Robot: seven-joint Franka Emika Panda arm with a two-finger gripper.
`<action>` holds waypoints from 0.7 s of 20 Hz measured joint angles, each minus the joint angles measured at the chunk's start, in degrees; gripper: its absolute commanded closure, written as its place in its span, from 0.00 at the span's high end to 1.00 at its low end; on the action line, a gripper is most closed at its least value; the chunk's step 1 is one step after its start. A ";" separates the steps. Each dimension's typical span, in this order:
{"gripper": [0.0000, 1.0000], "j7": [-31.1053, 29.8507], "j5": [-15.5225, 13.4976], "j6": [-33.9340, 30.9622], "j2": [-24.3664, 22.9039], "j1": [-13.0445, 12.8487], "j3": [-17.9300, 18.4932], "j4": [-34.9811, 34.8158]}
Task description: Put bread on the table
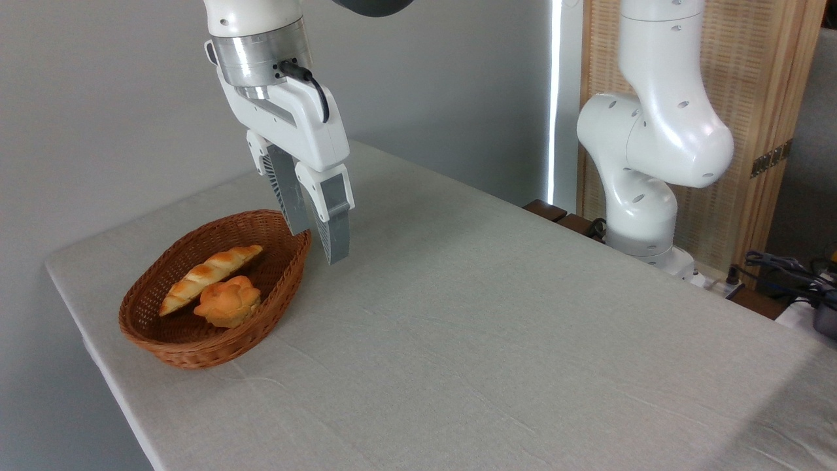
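Reaching: you need to go down and left into the basket (163,340) for the long bread (208,269).
Bun: the round bun (227,301) touches the bread on its near side, so leave it alone.
Bread: it lies low and left of your gripper (318,243).
Gripper: its fingers are wide open and hold nothing.
Table: put the bread on the bare table (490,327) right of the gripper.

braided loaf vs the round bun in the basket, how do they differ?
The bread is long, braided, with paler tapered ends; the bun is compact, flower-shaped, deeper orange. The bread lies diagonally across the basket; the bun sits nearer the front rim. Both lie inside, touching, ungrasped.
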 measured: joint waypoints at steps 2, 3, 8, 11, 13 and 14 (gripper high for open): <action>1.00 0.00 0.00 -0.03 0.12 0.01 0.09 0.00; 1.00 0.00 0.00 -0.07 0.12 0.03 0.31 0.00; 1.00 0.00 0.00 -1.02 0.12 0.22 0.39 0.00; 1.00 0.00 0.00 -1.45 0.14 0.06 0.26 0.00; 1.00 0.00 0.00 -1.49 0.16 -0.04 0.23 0.00; 1.00 0.00 0.00 -1.49 0.16 -0.06 0.22 0.00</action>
